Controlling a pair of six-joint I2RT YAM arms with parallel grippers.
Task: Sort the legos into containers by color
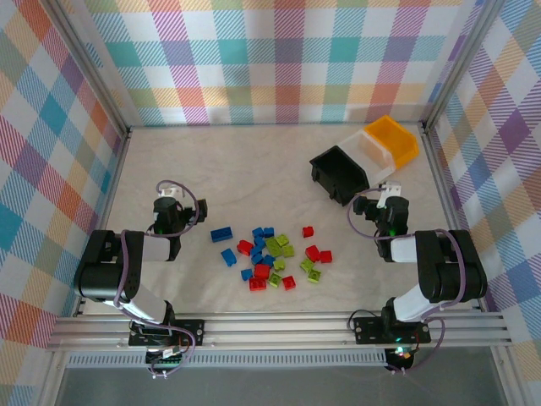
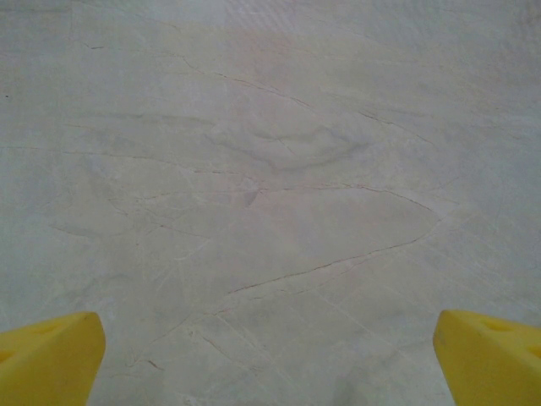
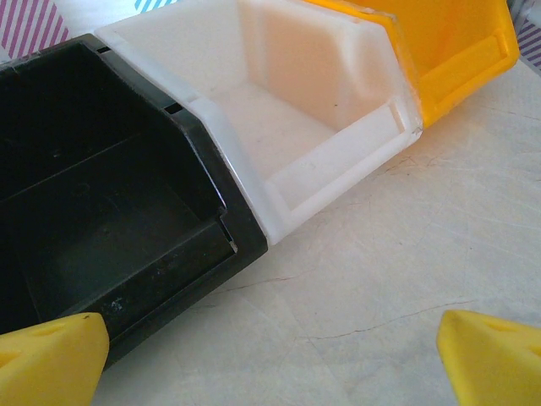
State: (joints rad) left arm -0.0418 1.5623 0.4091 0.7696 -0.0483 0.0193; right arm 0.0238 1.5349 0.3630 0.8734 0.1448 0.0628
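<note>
The black plastic bin [image 3: 101, 211] is cropped at 9 o'clock, the orange-yellow bin [image 3: 448, 42] at 12, with the white bin [image 3: 279, 127] pressed between. Blue, red and lime plastic bricks [image 1: 275, 256] are scattered at their 7 o'clock. The left gripper [image 2: 270, 359] and right gripper [image 3: 270, 359] are spread wide, empty.

Cropped bins, clipped fingers
Right wrist view: black bin [image 3: 101, 211] runs off the left edge, orange-yellow bin [image 3: 456, 42] off the upper right; yellow fingers [image 3: 51, 355] are cut at the bottom corners.

glossy plastic bins [image 3: 254, 127], matt creased tabletop [image 2: 270, 169]
</note>
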